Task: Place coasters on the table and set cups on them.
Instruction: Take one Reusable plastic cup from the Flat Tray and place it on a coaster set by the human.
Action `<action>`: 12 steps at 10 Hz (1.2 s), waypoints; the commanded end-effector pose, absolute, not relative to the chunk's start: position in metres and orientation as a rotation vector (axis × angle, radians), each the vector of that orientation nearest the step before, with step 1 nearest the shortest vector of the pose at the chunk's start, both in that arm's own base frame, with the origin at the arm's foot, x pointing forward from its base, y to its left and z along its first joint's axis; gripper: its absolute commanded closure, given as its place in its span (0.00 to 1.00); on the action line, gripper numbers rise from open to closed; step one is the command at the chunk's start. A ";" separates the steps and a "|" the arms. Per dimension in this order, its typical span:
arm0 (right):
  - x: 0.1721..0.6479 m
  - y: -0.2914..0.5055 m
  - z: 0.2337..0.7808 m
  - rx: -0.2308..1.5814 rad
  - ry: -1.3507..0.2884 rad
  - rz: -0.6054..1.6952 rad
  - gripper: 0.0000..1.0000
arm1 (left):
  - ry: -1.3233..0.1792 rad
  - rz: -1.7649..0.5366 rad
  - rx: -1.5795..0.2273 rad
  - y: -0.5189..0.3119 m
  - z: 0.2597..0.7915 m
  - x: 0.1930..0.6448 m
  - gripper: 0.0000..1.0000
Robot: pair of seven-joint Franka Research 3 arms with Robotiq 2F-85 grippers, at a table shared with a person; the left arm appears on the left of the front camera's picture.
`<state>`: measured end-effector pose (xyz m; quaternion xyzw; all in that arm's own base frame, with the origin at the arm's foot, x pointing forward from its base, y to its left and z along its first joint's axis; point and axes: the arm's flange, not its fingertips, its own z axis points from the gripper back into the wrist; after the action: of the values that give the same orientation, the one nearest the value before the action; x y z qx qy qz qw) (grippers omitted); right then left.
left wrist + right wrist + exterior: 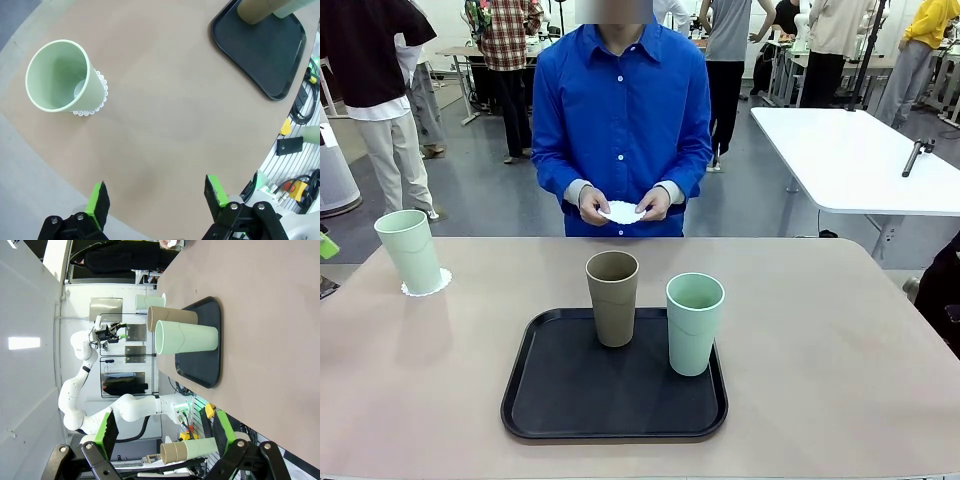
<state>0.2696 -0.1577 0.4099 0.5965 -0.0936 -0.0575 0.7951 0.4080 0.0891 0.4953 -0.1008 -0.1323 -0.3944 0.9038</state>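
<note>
Three cups (612, 297) upright, mouths up

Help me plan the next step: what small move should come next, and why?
Probably the open right gripper should wait: the person holds a coaster not yet laid down, while the brown cup and green cup stand on the tray.

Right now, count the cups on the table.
3: one mint cup on a coaster at the far left; the brown cup and the other mint cup on the black tray.
</note>
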 end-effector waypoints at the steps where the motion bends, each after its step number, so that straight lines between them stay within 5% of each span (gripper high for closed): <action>1: 0.268 -0.158 0.410 1.293 -0.215 -0.112 0.00 | -0.275 -0.820 -0.201 0.090 0.495 0.410 0.00; 4: 0.268 -0.158 0.410 1.293 -0.215 -0.112 0.00 | -0.259 -0.700 -0.085 0.080 0.492 0.392 0.00; 8: 0.268 -0.158 0.410 1.293 -0.215 -0.112 0.00 | -0.022 -0.464 -0.101 0.028 0.483 0.307 0.00; 10: 0.268 -0.158 0.410 1.293 -0.215 -0.112 0.00 | -0.055 -0.495 -0.071 0.042 0.475 0.331 0.00; 12: 0.268 -0.158 0.410 1.293 -0.215 -0.112 0.00 | -0.041 -0.468 -0.086 0.029 0.481 0.308 0.00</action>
<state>0.2696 -0.1577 0.4099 0.5964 -0.0935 -0.0575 0.7951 0.3146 0.0331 0.4777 -0.0445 -0.0224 -0.2342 0.9709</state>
